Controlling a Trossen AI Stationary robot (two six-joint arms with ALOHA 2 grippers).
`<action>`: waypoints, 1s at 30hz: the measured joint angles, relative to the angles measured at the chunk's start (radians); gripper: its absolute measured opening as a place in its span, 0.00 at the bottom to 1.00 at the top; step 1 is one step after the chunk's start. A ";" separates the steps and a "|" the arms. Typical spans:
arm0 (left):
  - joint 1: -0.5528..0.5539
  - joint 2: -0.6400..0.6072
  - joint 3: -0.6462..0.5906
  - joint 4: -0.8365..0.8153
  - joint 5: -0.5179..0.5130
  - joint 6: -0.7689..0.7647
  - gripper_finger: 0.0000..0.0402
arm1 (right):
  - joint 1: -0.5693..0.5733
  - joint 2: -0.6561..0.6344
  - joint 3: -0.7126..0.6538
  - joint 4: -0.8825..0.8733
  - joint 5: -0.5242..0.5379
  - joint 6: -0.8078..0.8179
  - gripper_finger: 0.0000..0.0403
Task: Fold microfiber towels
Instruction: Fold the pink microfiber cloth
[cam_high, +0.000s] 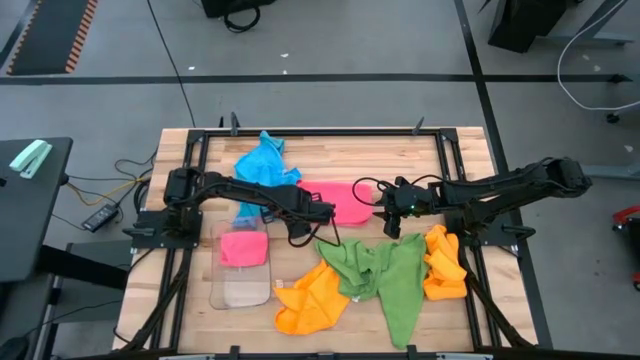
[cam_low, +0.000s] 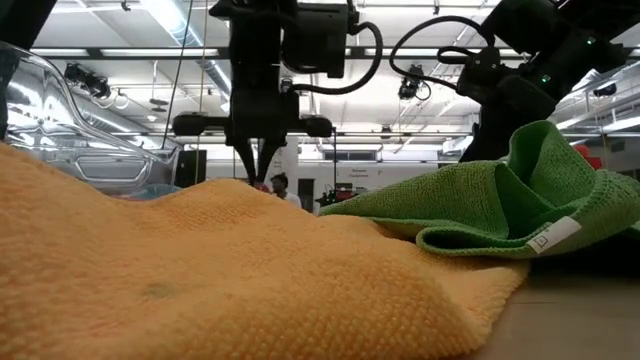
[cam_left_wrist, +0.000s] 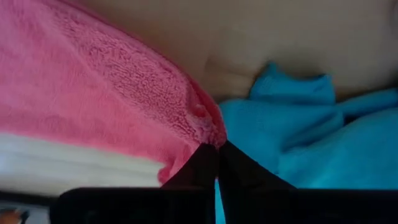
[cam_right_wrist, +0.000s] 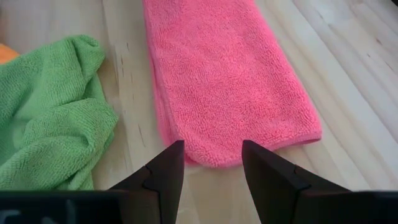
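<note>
Pink towel (cam_right_wrist: 224, 81) edge — left claw (cam_left_wrist: 217, 163) pinching.

pink towel (cam_high: 345, 201): folded, table centre | blue (cam_high: 262, 165) rear-left | green (cam_high: 385, 275), orange (cam_high: 312, 300) crumpled front

Orange towel (cam_low: 200, 270) fills low view foreground, hiding tabletop; tray (cam_low: 90, 130) blurred.

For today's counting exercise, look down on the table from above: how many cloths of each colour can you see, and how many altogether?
Pink towels: 2, one on the table, one folded in the clear tray
Blue towel: 1
Green towel: 1
Orange towels: 2, and
Total: 6
</note>
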 joint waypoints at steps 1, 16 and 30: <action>-0.004 0.000 0.000 -0.004 -0.014 0.000 0.04 | 0.000 0.000 0.000 0.000 0.000 0.000 0.42; -0.021 -0.024 0.000 -0.196 -0.024 -0.191 0.02 | 0.000 0.000 0.000 0.006 0.000 0.003 0.42; -0.058 -0.046 0.000 0.005 -0.005 -0.114 0.02 | 0.000 0.000 0.000 0.019 0.000 -0.004 0.42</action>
